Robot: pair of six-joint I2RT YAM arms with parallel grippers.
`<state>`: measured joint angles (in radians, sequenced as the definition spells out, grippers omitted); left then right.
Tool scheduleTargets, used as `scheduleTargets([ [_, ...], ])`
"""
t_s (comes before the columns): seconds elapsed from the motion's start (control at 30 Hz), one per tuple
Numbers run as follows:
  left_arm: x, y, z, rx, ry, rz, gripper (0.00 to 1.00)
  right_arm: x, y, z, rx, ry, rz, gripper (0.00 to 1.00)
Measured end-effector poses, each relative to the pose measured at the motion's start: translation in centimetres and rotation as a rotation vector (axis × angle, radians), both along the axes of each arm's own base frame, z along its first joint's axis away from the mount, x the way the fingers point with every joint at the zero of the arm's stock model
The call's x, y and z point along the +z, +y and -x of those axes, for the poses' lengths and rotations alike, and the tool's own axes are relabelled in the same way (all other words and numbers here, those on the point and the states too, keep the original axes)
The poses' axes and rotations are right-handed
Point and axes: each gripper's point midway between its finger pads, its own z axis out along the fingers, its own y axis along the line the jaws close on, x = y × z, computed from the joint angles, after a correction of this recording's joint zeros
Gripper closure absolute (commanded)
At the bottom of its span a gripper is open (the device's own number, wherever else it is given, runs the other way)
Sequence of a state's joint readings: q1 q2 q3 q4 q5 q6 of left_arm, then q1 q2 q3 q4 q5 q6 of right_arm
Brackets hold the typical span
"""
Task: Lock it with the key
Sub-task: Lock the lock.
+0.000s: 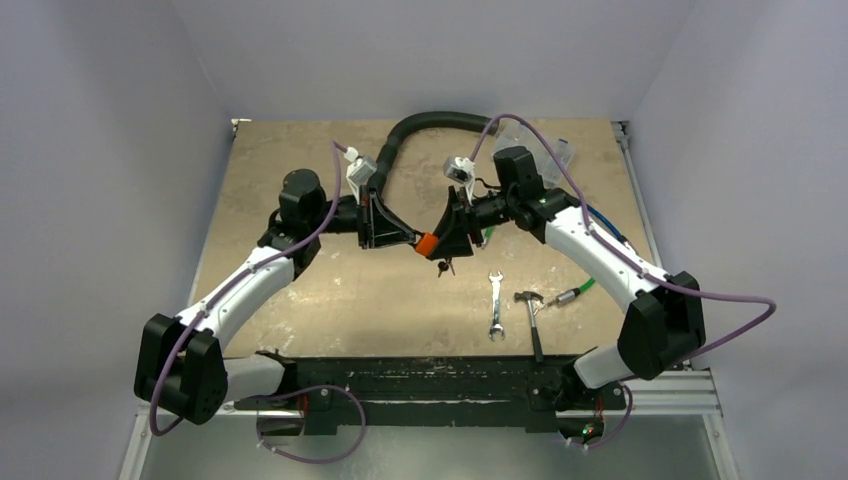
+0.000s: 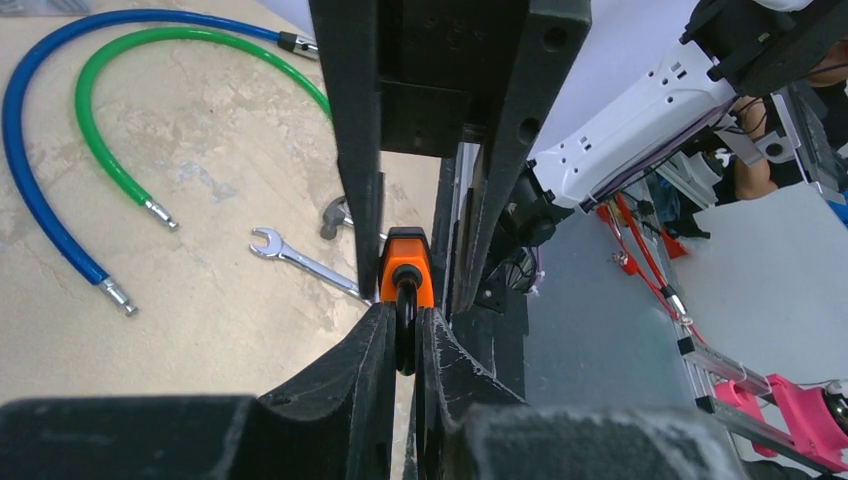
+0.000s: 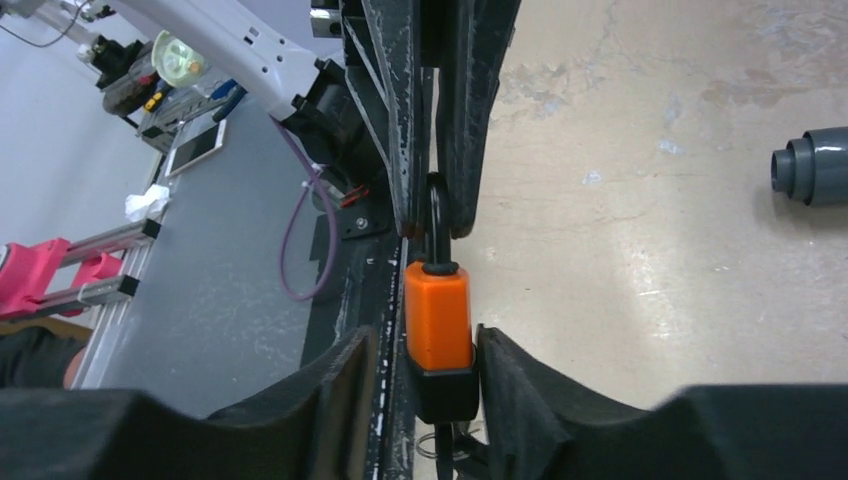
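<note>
An orange padlock (image 1: 427, 243) with a black base is held in the air between my two grippers above the table's middle. My left gripper (image 1: 412, 240) is shut on its black shackle (image 2: 406, 330); the orange body (image 2: 405, 268) shows just beyond the fingertips. My right gripper (image 3: 425, 342) stands around the lock's body (image 3: 438, 315). Its right finger touches the black base, and a gap shows between the lock and its left finger, so the jaws are open. A key ring with keys (image 1: 445, 266) hangs from the lock's underside and shows partly in the right wrist view (image 3: 440, 445).
A wrench (image 1: 495, 305), a hammer (image 1: 532, 320) and a green cable (image 1: 578, 290) lie on the table at the front right. A black hose (image 1: 430, 125) arcs at the back. Blue (image 2: 40, 200) and green (image 2: 100, 150) cables lie beyond. A grey pipe end (image 3: 815, 165) lies nearby.
</note>
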<state>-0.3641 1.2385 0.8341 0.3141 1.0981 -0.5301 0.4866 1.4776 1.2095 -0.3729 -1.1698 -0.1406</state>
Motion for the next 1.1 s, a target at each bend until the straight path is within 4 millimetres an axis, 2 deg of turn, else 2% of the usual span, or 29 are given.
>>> scheduleTargets([
  [0.2, 0.3, -0.3, 0.3, -0.018, -0.005, 0.007, 1.00, 0.5, 0.1, 0.3, -0.016, -0.007, -0.018, 1.00],
  [0.3, 0.6, -0.3, -0.1, 0.002, 0.001, 0.010, 1.00, 0.7, 0.2, 0.0, -0.034, -0.019, -0.023, 1.00],
  [0.37, 0.8, -0.3, -0.6, 0.028, 0.006, 0.012, 0.71, 0.8, 0.2, -0.2, -0.049, -0.016, -0.026, 1.00],
  [0.4, 0.9, -0.2, -1.0, 0.044, 0.008, 0.012, 0.60, 0.9, 0.3, -0.4, -0.061, -0.017, -0.029, 1.00],
  [0.47, 1.1, 0.0, -1.9, 0.092, 0.020, 0.018, 0.44, 0.9, 0.4, -0.9, -0.099, -0.029, -0.032, 1.00],
  [0.53, 1.7, 0.6, -3.3, 0.160, 0.032, 0.038, 0.34, 0.9, 0.5, -1.2, -0.140, -0.024, -0.042, 1.00],
  [0.6, 2.5, 1.2, -4.4, 0.211, 0.032, 0.066, 0.30, 1.1, 0.6, -1.5, -0.175, -0.011, -0.052, 1.00],
  [0.73, 4.0, 2.0, -5.6, 0.273, 0.028, 0.136, 0.29, 2.6, 1.2, -2.7, -0.241, -0.002, -0.101, 1.00],
  [0.9, 4.0, 2.4, -5.8, 0.309, 0.082, 0.202, 0.19, 4.7, 1.7, -4.4, -0.328, 0.010, -0.169, 1.00],
  [1.0, 4.1, 2.5, -6.1, 0.332, 0.117, 0.222, 0.13, 4.9, 1.8, -5.7, -0.399, 0.023, -0.182, 1.00],
  [1.1, 3.8, 2.8, -7.6, 0.412, 0.191, 0.209, 0.05, 4.0, 1.8, -7.7, -0.494, 0.042, -0.158, 1.00],
])
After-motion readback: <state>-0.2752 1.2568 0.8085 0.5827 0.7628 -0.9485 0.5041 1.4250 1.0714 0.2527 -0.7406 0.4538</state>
